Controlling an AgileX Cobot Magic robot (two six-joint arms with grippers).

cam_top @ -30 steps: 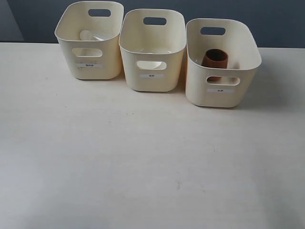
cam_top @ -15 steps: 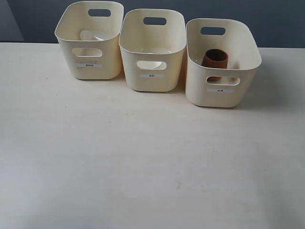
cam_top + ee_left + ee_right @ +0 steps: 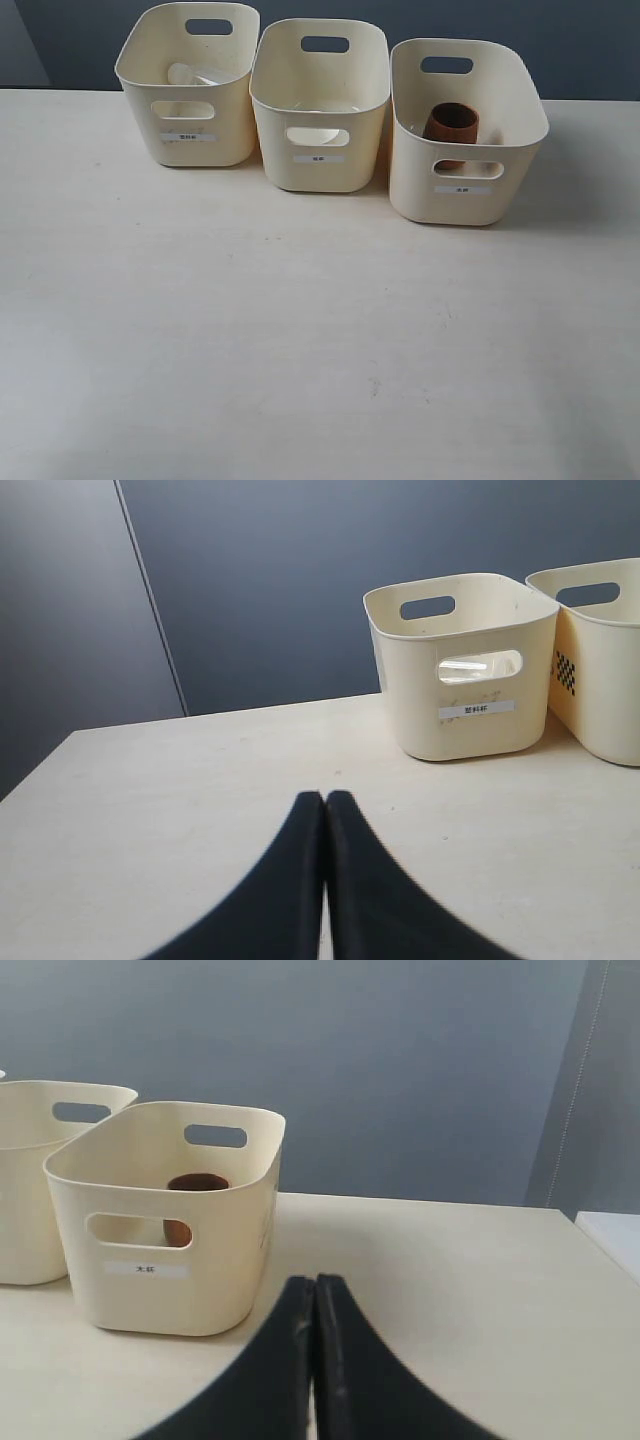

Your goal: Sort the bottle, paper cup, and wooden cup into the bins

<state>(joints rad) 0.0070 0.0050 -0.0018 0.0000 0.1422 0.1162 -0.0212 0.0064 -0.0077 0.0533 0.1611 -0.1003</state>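
Showing, exterior view: three cream-yellow bins in a row at far edge of pale table (image 3: 300,340), dark wall behind. Left bin (image 3: 188,85) with clear bottle (image 3: 192,75) lying inside, mostly hidden by bin wall, pale shape also seen through front cut-out. Middle bin (image 3: 320,105) just beside left one, white paper cup (image 3: 318,135) glimpsed through front handle cut-out only, rest hidden. Right bin (image 3: 465,130) set slightly nearer, close beside middle bin, wooden cup (image 3: 451,124) upright inside, dark reddish-brown, lower part visible through cut-out. Small white label on each bin front, text too small to read. Front of table bare, no arms in this view.

Left wrist view: left gripper (image 3: 325,798) with black fingers pressed together, tips touching, nothing between, well above table. Left bin (image 3: 465,670) well ahead, edge of middle bin (image 3: 600,670) beside it. Dark wall panels behind.

Right wrist view: right gripper (image 3: 314,1282) fingers closed flat against each other, holding nothing, above table. Right bin (image 3: 170,1220) near, off to one side, wooden cup (image 3: 195,1184) rim visible over wall and through cut-out. Middle bin (image 3: 40,1180) partly behind it.
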